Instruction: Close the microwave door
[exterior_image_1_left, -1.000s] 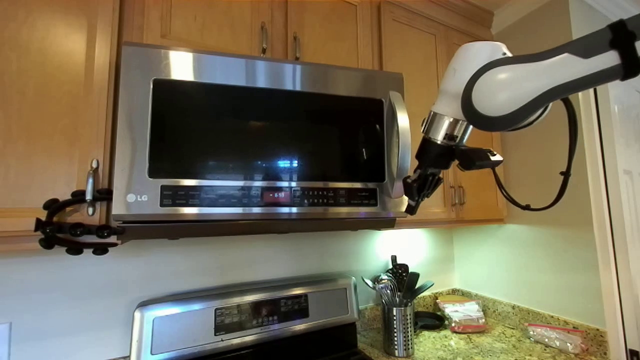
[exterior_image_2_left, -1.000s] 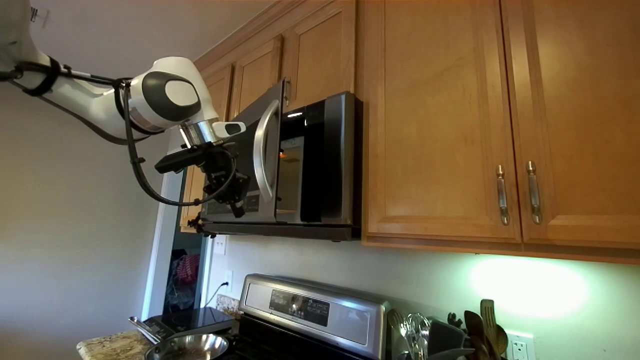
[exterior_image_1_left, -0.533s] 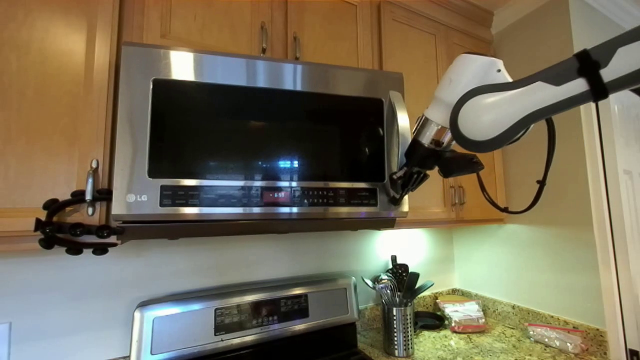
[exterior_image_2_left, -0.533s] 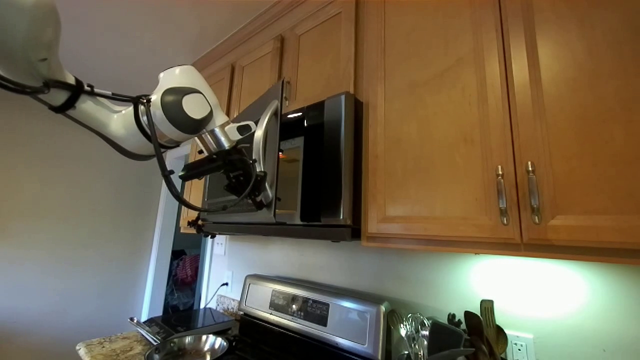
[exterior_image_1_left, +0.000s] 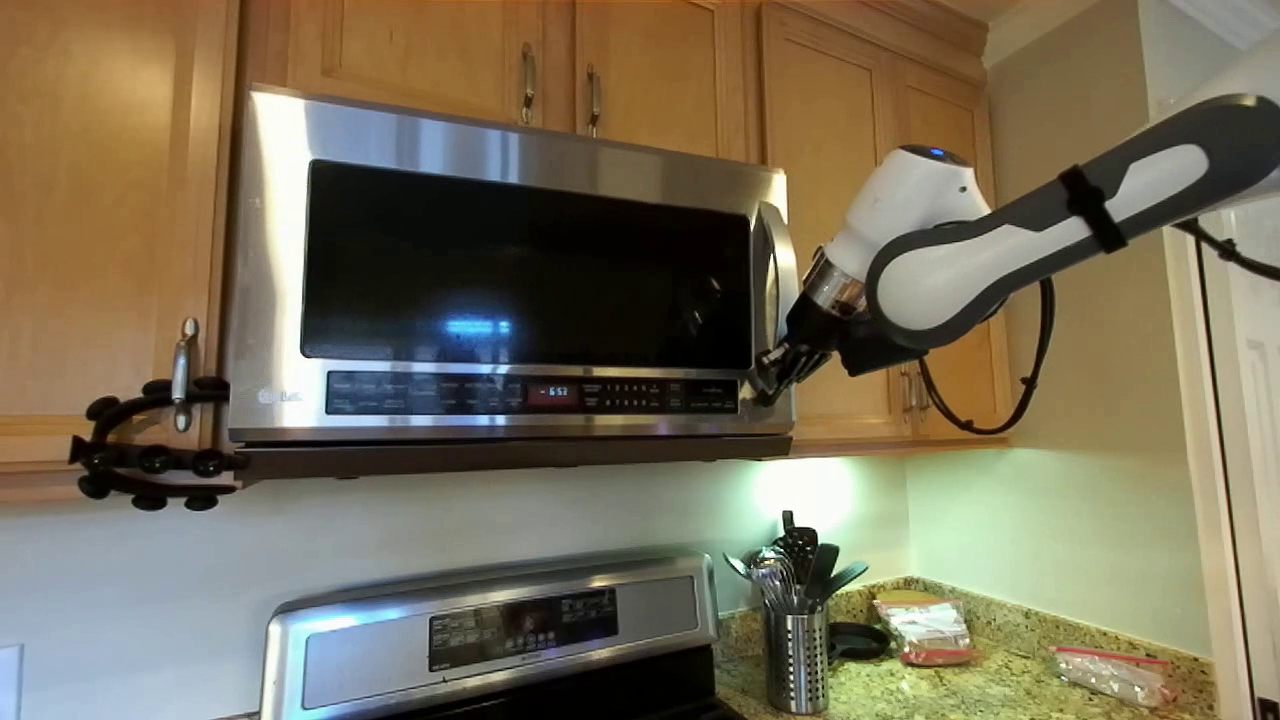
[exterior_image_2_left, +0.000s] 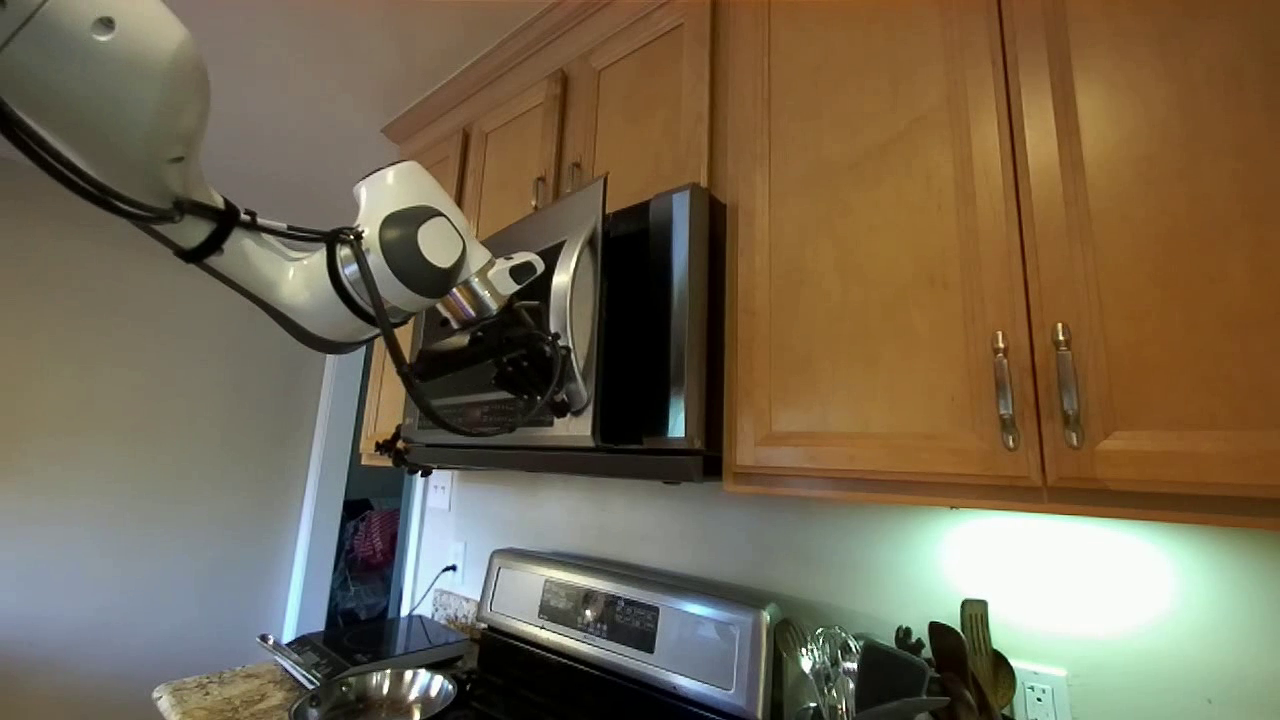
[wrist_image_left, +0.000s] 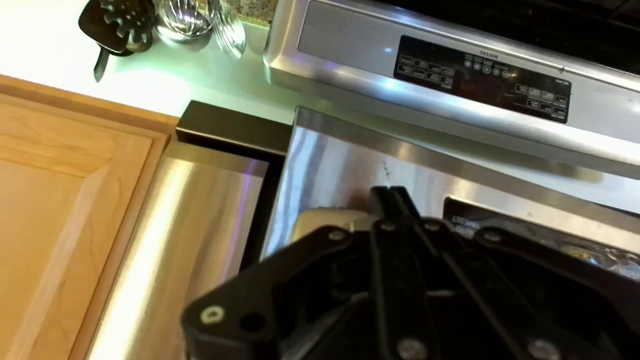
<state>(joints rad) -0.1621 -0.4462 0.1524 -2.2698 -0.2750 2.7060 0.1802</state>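
The microwave door (exterior_image_1_left: 530, 270) is steel-framed with a dark glass window and a button strip along its bottom. It stands ajar: in an exterior view the door (exterior_image_2_left: 552, 222) is apart from the microwave body (exterior_image_2_left: 690, 320), with a dark gap between. Its curved handle (exterior_image_1_left: 784, 270) is on the free edge; the handle's end also shows in the wrist view (wrist_image_left: 320, 220). My gripper (exterior_image_1_left: 764, 385) is at the door's lower corner beside the handle's lower end, fingertips against or very near the steel. In the wrist view the fingers (wrist_image_left: 389, 192) are together with nothing between them.
Wooden cabinets (exterior_image_1_left: 850, 130) flank and top the microwave. The stove's control panel (exterior_image_1_left: 520, 630) lies below. A utensil holder (exterior_image_1_left: 797, 660) stands on the counter. A black flexible stand (exterior_image_1_left: 150, 460) hangs from a left cabinet handle. A pan (exterior_image_2_left: 385, 690) sits by the stove.
My gripper has come to the door's lower corner and moved inward with it. The door has swung toward the microwave body and the gap is narrower.
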